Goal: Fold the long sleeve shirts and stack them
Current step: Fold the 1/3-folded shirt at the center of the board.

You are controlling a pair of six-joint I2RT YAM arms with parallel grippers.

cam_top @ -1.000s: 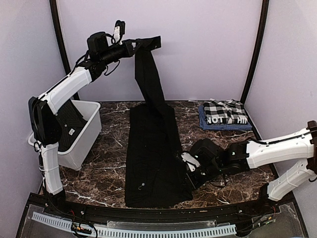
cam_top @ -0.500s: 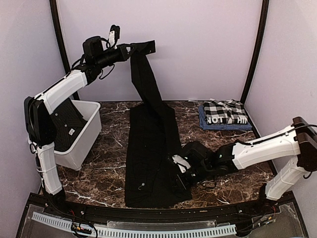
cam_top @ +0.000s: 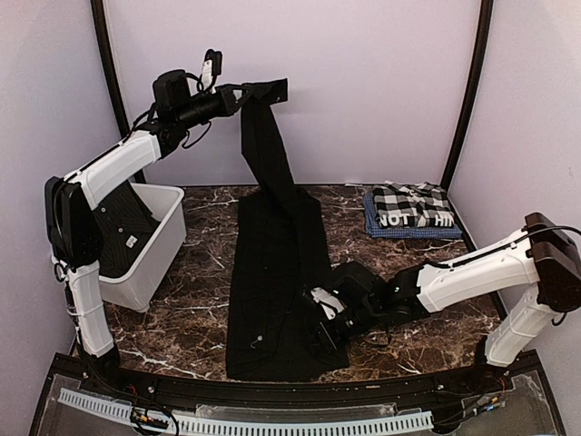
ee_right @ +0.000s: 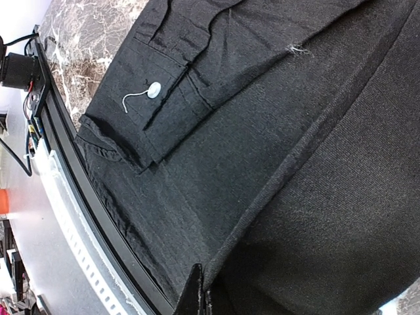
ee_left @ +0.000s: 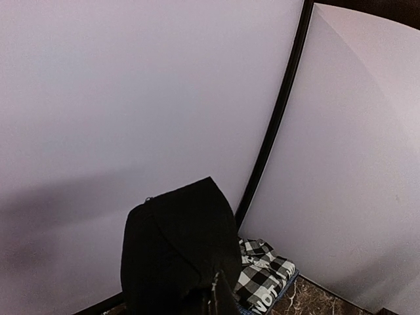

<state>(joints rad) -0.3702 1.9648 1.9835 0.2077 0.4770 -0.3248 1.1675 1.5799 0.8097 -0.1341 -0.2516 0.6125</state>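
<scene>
Black shirt [cam_top: 272, 272]: lies lengthwise at the centre of the table; one sleeve is lifted and hangs from the left gripper.
Left gripper [cam_top: 238, 94]: raised high at the rear, closed on that sleeve. In the wrist view cloth drapes over the fingers and hides them.
Right gripper [cam_top: 325, 325]: low on the shirt's near right edge. A crease runs to it, but I cannot tell if it pinches cloth.
Checked shirt [cam_top: 413, 211]: folded, far right corner, well apart.
Bin [cam_top: 150, 263]: white, at left, dark cloth inside.
Risk 1: a shallow left pinch could slip; the raised sleeve would drop in a heap.
Risk 2: with no right hold, the whole shirt could drag rearward and skew the fold.
Risk 3: the near hem is close to the front rail [cam_top: 272, 386] and could slide over it.
Surface: table [cam_top: 182, 327] is dark brown marble pattern, probably slick.
Room: pale lilac walls [cam_top: 363, 91], 2 black posts.
</scene>
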